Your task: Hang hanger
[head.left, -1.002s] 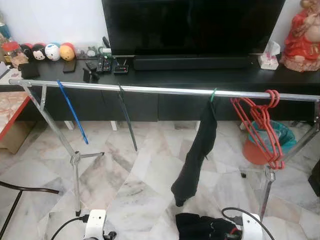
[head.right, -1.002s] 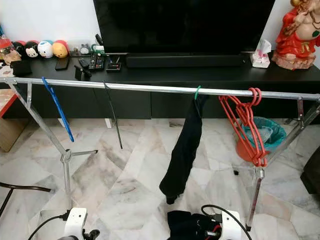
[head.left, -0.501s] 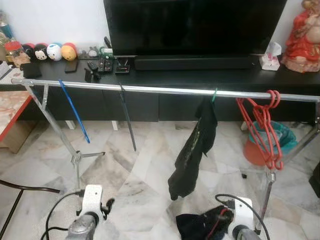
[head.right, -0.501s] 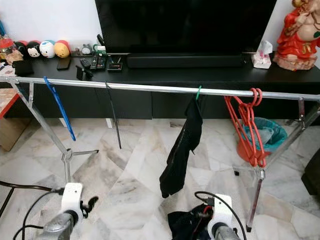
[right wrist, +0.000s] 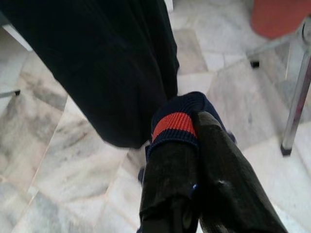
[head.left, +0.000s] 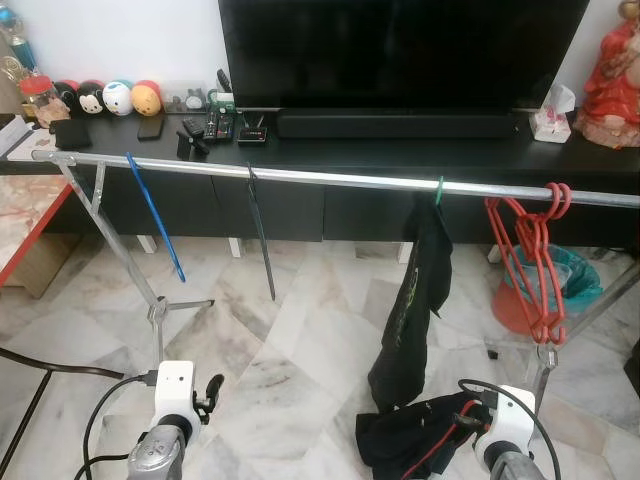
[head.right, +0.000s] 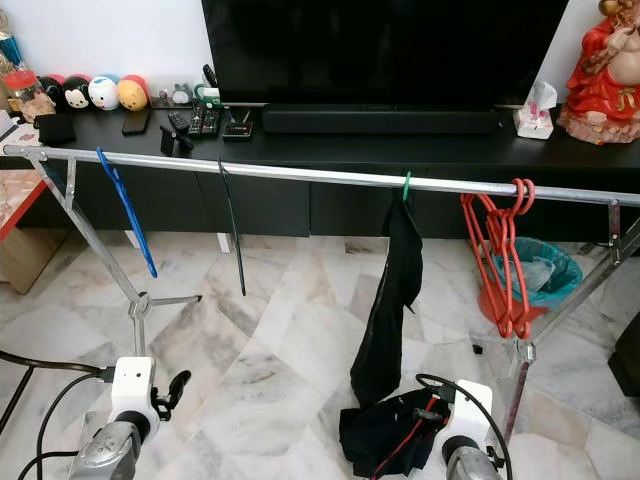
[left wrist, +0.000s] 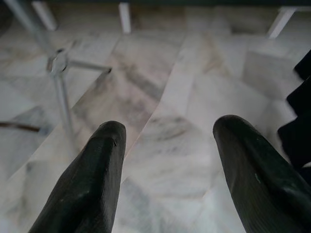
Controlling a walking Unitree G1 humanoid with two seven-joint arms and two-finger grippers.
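Nearest the camera, the left gripper hangs low over the pale veined marble floor, its two black fingers well apart with nothing between them. The right gripper is low on the robot's right, its fingers pressed together on the navy ribbed cuff with a red band of a dark garment; the bunched dark cloth sags just beside that wrist.

Beyond the grippers, a long silver metal clothes rail spans the scene on angled silver legs. From left to right it carries a slim blue plastic hanger, a thin dark hanger, a green hanger hook bearing a long black hanging garment, and a cluster of red plastic hangers. The black garment's lower end hangs free, separate from the bunched cloth.

Behind the rail stand an orange bucket, a low black television console, a large black television, a row of round toy figures, a tissue box and a red figurine.
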